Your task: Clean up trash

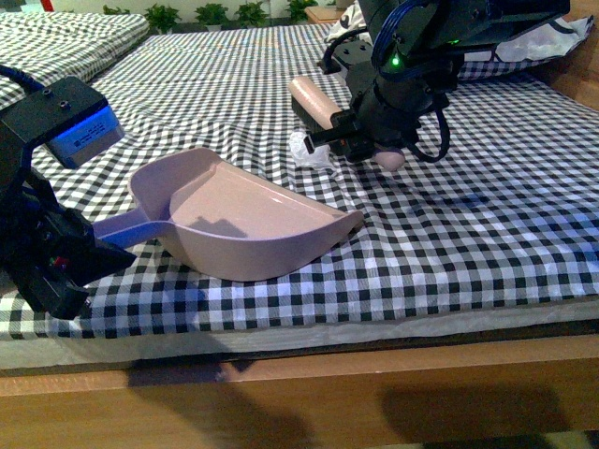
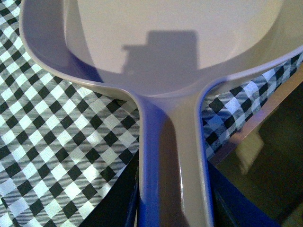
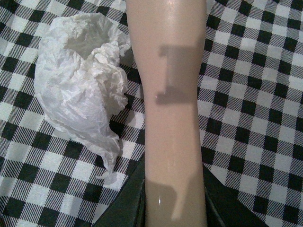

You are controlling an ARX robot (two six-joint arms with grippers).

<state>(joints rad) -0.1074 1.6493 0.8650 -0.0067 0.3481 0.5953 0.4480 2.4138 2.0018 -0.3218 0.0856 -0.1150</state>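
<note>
Dustpan (image 1: 245,224) nearest on the checkered surface (image 1: 487,243), its handle clenched in the left tool (image 1: 89,257). Farther back, the right tool (image 1: 351,126) grips a pinkish brush handle (image 3: 170,109) beside the crumpled tissue (image 1: 311,150) — unswept, so the sweeping remains.

Cloth (image 1: 487,234): was black-and-white gingham check.
Dustpan (image 1: 243,220): was pale pink throughout, its handle shaded bluish-violet.
Trash (image 3: 83,87): was plain white, crumpled.
Brush handle (image 3: 170,94): was beige-pink, unpatterned.
Table edge (image 1: 309,393): was brown wood, lower frame.
Left gripper (image 1: 70,262): was black.
</note>
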